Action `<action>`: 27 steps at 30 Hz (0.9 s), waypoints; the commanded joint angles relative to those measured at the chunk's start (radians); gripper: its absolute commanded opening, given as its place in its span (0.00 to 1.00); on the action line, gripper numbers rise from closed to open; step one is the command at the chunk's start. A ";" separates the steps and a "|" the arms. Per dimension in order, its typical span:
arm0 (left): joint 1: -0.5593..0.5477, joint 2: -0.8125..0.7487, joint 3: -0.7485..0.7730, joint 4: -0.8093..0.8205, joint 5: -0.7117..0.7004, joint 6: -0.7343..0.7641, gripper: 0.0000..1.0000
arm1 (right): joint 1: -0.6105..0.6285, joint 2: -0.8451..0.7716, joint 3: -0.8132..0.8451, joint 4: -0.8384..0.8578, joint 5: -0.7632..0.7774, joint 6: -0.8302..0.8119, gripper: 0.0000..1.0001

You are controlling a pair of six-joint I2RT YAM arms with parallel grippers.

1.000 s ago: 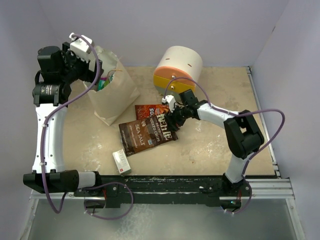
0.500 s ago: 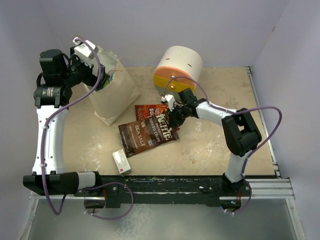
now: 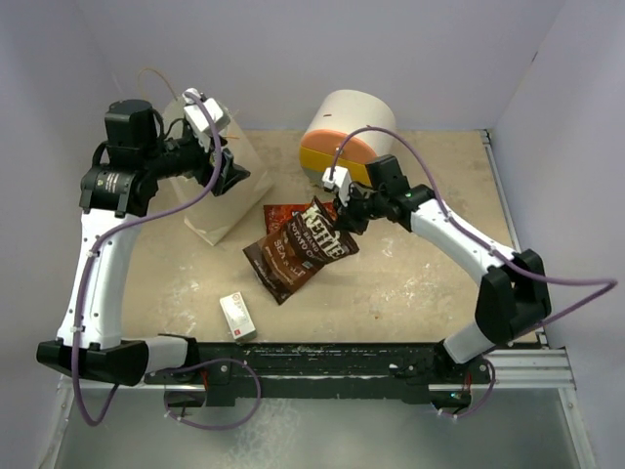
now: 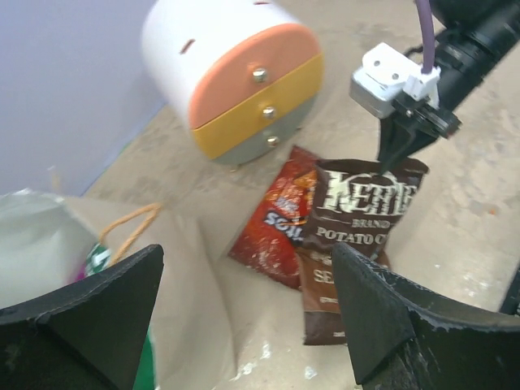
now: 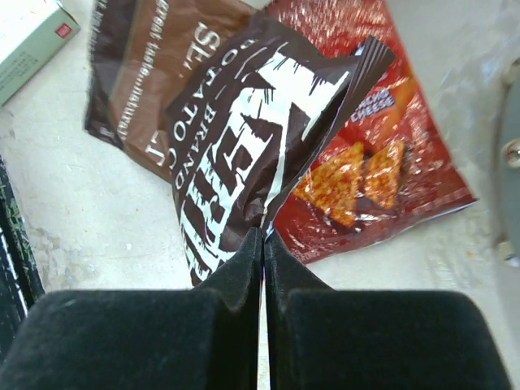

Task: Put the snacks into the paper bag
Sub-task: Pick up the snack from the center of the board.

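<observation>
My right gripper is shut on the top edge of a dark brown chip bag, which hangs tilted with its lower end near the table. A red-brown chip bag lies flat beneath and behind it. The cream paper bag lies at the back left, mostly under my left arm. My left gripper hovers over it, open and holding nothing. Green and purple packet edges peek from the bag's mouth.
A round white-orange-yellow drawer unit stands at the back, just behind the right gripper. A small white box lies near the front edge. Walls close in the table at the back and on both sides.
My right gripper has shut on the dark brown chip bag and raised its top edge. My left gripper has swung right from the paper bag's mouth to above its side.
</observation>
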 commanded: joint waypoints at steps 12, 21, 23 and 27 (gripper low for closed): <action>-0.134 0.054 -0.024 0.034 0.145 0.044 0.86 | -0.012 -0.192 0.250 -0.248 -0.101 -0.146 0.00; -0.201 0.058 -0.105 0.055 0.219 0.117 0.88 | -0.012 -0.223 0.425 -0.342 -0.173 -0.132 0.00; -0.214 0.061 -0.110 0.065 0.235 0.117 0.88 | -0.012 -0.225 0.452 -0.353 -0.174 -0.131 0.00; -0.230 0.079 -0.105 0.092 0.238 0.122 0.88 | -0.012 -0.224 0.499 -0.362 -0.175 -0.124 0.00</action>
